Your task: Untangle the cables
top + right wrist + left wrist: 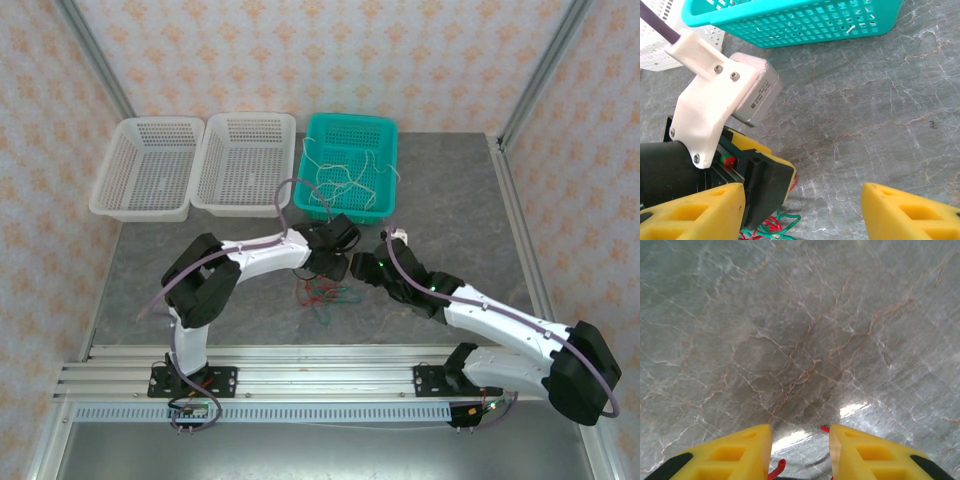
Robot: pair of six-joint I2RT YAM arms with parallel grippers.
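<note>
- At the middle of the counter (450, 200), my left end effector (800, 432) points down at the stone, its yellow fingers parted by a clear gap.
- The red and green cables (771, 227) lie in a loose tangle on the counter beneath it; bits of red show in the gap near the fingers' base.
- My right end effector (803, 190) hangs just beside the left one, jaws wide apart, nothing between them.
- The cream-white cables (345, 178) lie in the teal basket (350, 122), next to two white baskets (160, 122).
</note>
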